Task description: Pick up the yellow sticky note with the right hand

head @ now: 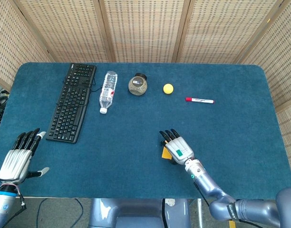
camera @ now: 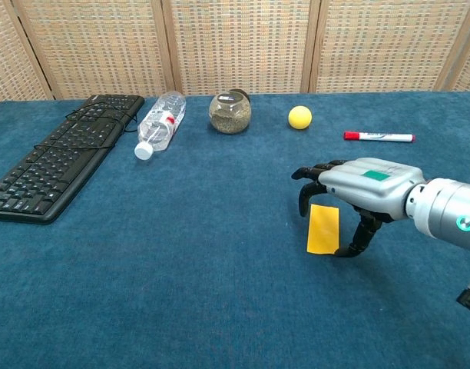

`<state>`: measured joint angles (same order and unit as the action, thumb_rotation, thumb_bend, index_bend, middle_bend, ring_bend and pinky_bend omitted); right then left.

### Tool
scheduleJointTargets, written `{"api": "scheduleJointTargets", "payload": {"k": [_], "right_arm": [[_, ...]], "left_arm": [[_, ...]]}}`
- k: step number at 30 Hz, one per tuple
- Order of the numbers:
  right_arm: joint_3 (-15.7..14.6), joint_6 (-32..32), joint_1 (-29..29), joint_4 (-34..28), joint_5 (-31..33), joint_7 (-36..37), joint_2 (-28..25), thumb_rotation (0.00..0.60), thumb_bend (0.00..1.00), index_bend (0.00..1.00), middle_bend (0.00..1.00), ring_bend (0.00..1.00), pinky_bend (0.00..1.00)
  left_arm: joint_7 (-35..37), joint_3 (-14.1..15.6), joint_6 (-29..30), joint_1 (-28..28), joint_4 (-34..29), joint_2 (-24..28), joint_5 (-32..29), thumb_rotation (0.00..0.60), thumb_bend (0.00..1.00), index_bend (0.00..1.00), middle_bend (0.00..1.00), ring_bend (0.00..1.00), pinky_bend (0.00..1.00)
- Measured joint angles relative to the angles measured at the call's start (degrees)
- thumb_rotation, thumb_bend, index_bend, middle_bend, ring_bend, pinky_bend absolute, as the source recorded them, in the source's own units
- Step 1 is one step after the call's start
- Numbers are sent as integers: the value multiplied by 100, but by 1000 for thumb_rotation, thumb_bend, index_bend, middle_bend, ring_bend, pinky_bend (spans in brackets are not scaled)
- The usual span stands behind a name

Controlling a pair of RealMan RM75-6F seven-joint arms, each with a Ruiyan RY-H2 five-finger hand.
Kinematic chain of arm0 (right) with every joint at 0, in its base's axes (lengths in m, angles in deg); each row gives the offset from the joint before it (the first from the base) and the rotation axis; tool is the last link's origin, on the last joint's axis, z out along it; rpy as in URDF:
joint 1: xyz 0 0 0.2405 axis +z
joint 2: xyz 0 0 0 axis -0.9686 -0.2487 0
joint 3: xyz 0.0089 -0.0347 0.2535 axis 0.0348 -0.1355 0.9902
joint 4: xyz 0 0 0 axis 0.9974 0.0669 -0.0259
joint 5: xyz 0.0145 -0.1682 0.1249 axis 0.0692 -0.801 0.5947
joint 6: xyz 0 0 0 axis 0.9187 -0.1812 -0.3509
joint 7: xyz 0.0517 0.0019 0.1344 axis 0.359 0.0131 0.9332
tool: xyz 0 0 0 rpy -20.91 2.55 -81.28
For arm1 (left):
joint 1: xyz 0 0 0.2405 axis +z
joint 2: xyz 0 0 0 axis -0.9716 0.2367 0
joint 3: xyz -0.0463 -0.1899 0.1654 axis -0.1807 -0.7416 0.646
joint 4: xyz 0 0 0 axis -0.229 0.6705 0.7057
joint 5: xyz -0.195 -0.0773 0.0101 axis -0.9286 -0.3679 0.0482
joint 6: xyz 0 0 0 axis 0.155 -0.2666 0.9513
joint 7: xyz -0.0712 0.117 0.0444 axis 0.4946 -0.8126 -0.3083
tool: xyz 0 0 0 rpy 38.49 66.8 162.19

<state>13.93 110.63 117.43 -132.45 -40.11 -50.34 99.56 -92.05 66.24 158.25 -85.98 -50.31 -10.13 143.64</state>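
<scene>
The yellow sticky note lies flat on the blue table, right of centre. My right hand hovers just over and to the right of it. Its fingertips curl down at the note's far edge and the thumb reaches the cloth by its right side. Nothing is lifted. In the head view the right hand hides part of the sticky note. My left hand is held above the table's near left corner with its fingers spread and nothing in it.
Along the far side lie a black keyboard, a plastic bottle on its side, a small jar, a yellow ball and a red marker. A wicker screen stands behind the table.
</scene>
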Motion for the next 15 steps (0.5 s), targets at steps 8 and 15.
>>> {"api": "scheduleJointTargets", "payload": {"k": [8, 15], "right_arm": [[-7, 94, -69, 215, 5, -86, 295, 600, 160, 358, 0, 0, 0], [37, 82, -102, 346, -25, 31, 402, 600, 161, 367, 0, 0, 0]], "left_arm": [[28, 5, 1, -2, 2, 13, 2, 600, 0, 0, 0, 0, 0], [31, 16, -6, -6, 2, 15, 7, 600, 0, 0, 0, 0, 0]]}}
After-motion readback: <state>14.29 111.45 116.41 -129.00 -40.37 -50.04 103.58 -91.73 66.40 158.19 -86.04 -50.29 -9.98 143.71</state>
